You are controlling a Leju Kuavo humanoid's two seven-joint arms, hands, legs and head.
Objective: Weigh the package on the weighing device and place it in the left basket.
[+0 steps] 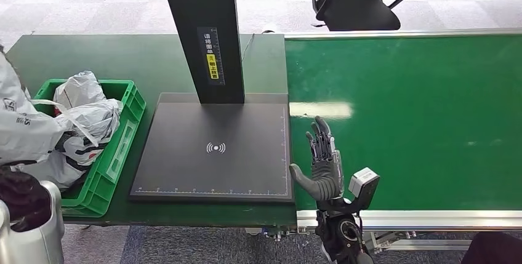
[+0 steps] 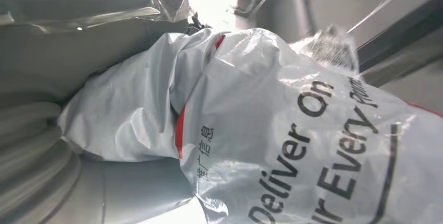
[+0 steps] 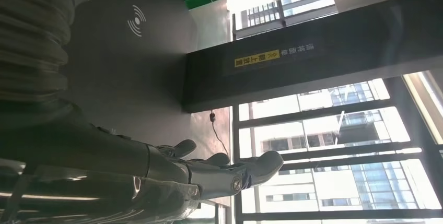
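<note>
The package [image 2: 292,130] is a crumpled grey-white plastic mailer with a red stripe and black print reading "Deliver On" and "Every"; that lettering can be read in the left wrist view, close up. The left hand grasps it. In the head view grey bags lie in the green basket [image 1: 132,101] at nine o'clock of the dark weighing device [image 1: 215,153], while the right hand [image 1: 323,162] hangs released, fingers straight, at the device's four o'clock over the green belt [image 1: 418,116].
</note>
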